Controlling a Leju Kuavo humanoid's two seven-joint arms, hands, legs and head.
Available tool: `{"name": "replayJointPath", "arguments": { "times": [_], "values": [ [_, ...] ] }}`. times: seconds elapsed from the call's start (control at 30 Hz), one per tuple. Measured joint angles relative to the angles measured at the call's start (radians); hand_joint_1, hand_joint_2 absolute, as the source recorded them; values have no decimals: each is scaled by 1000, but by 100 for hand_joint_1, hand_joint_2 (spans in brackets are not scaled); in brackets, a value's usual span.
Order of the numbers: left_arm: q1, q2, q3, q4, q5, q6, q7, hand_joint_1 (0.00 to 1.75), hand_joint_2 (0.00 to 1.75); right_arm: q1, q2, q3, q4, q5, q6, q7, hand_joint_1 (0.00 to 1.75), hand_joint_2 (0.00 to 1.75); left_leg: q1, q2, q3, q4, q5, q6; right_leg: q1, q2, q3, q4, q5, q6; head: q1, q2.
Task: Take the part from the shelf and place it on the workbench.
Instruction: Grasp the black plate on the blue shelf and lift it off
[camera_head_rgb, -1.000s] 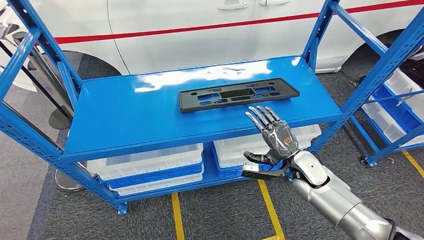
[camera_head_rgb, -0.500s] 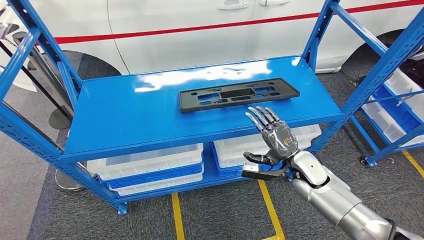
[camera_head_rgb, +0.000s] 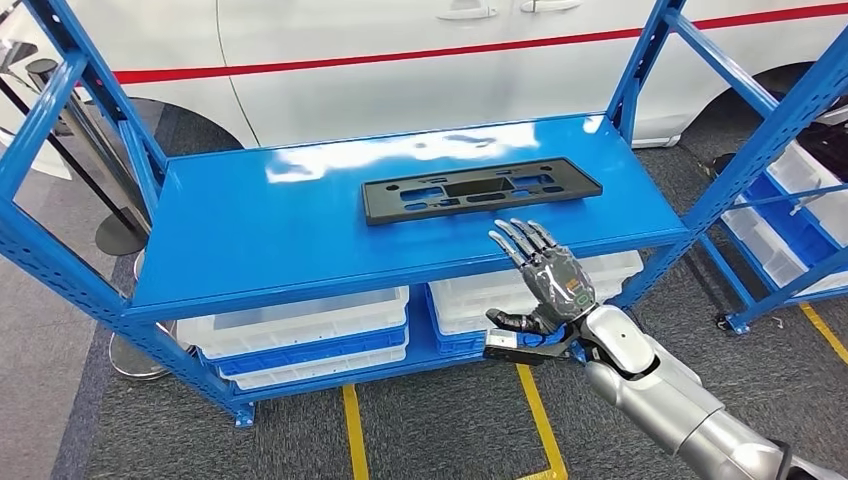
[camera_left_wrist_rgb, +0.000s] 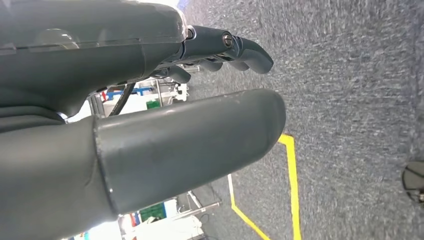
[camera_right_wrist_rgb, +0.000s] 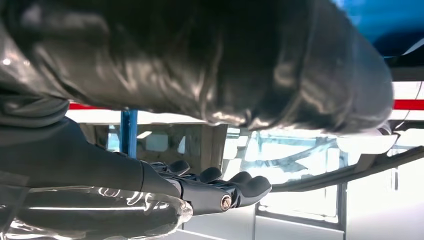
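Note:
A flat black plastic part (camera_head_rgb: 480, 188) with several cut-outs lies on the blue upper shelf (camera_head_rgb: 280, 230), toward its back right. My right hand (camera_head_rgb: 548, 278) is raised in front of the shelf's front edge, fingers spread and pointing toward the part, holding nothing; it is a short way short of the part and does not touch it. Seen from the right wrist, its thumb (camera_right_wrist_rgb: 210, 65) and fingers (camera_right_wrist_rgb: 220, 190) stand apart with nothing between them. My left hand (camera_left_wrist_rgb: 150, 125) hangs over the grey floor, fingers loosely extended and empty.
White and blue bins (camera_head_rgb: 300, 335) sit on the lower shelf. Blue uprights (camera_head_rgb: 640, 60) frame the rack, and a second rack (camera_head_rgb: 790, 190) stands to the right. A white car (camera_head_rgb: 420, 50) is behind. Yellow lines (camera_head_rgb: 535, 420) mark the floor.
The head view has shifted slightly. My right hand is at the same height and stays in front of the shelf edge; the part has not moved.

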Motion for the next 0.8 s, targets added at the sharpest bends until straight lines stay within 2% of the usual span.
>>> {"name": "replayJointPath", "arguments": {
  "times": [0.03,0.07,0.1,0.13,0.23,0.3,0.33,0.4,0.43,0.47,0.5,0.57,0.6,0.63,0.67,0.77,0.8],
  "values": [
    [0,0,0,0,0,0,0,0,0,1,0,0,0,0,0,0,0,0,2,-1,13,2,-12,-4,-3,-1,12,-55,50,2,0,0],
    [2,0,0,1,0,-1,0,0,0,1,0,1,1,0,1,0,0,0,3,-3,22,3,-25,-10,-3,-2,29,-102,86,2,0,0],
    [2,0,0,1,0,-1,0,0,0,2,0,1,3,-1,2,0,0,0,3,-4,27,9,-38,-18,-2,-2,48,-145,106,0,0,0],
    [1,0,-1,3,0,-2,-1,0,0,2,-1,3,3,-1,3,0,0,0,2,-5,27,14,-48,-26,0,-1,61,-172,100,-5,0,0],
    [-9,-2,-2,4,1,-3,-2,0,0,1,-4,6,2,-2,3,0,0,0,3,-5,23,17,-62,-42,6,2,74,-189,52,-31,-1,0],
    [-14,-2,-2,4,1,-3,-3,0,0,-1,-5,6,1,-2,3,0,0,0,6,-1,11,54,-80,-52,3,2,87,-196,41,-44,-1,0],
    [-16,-2,-2,4,1,-3,-3,0,0,-2,-5,6,0,-2,3,0,0,0,7,1,-18,108,-100,-58,2,1,96,-202,36,-49,-2,0],
    [-17,-2,-2,5,1,-3,-3,0,0,-2,-5,6,1,-2,3,0,0,0,8,4,-129,272,-141,-66,1,-3,110,-209,28,-52,-2,0],
    [-16,-2,-2,5,1,-3,-3,0,0,-2,-5,7,1,-2,3,0,0,0,9,4,-187,339,-146,-68,1,-4,116,-210,24,-52,-2,0],
    [-13,-2,-2,5,1,-3,-2,0,0,-1,-5,8,1,-2,3,0,0,0,9,4,-232,374,-129,-69,0,-5,123,-210,18,-51,-2,0],
    [-11,-2,-2,5,1,-3,-2,0,0,-1,-5,8,1,-2,3,0,0,0,9,4,-257,368,-90,-68,-1,-5,132,-210,12,-50,-2,0],
    [-4,-2,-2,6,2,-3,-1,0,0,-1,-5,9,1,-2,4,0,0,0,9,5,-262,270,27,-63,-2,-4,151,-211,1,-44,-2,0],
    [-1,-1,-2,7,2,-3,0,0,0,0,-5,9,2,-2,4,0,0,0,7,6,-256,217,70,-60,-1,-4,158,-211,-4,-39,-2,0],
    [0,-1,-2,8,3,-3,1,0,0,-1,-5,9,2,-2,5,0,0,0,7,6,-246,171,89,-56,2,-3,159,-209,-7,-34,-2,0],
    [-1,-1,-2,9,4,-3,3,0,0,-1,-5,9,2,-2,5,0,0,0,6,5,-241,148,93,-54,5,-3,158,-209,-8,-34,-2,0],
    [-3,-2,-2,9,7,-3,7,0,0,-2,-5,9,2,-3,6,0,0,0,6,3,-235,129,88,-49,9,-4,159,-216,-3,-39,-2,0],
    [-3,-2,-2,9,9,-3,8,0,0,-2,-5,9,2,-3,7,0,0,0,5,2,-234,128,87,-47,9,-5,161,-220,-2,-38,-2,0]
  ]
}}
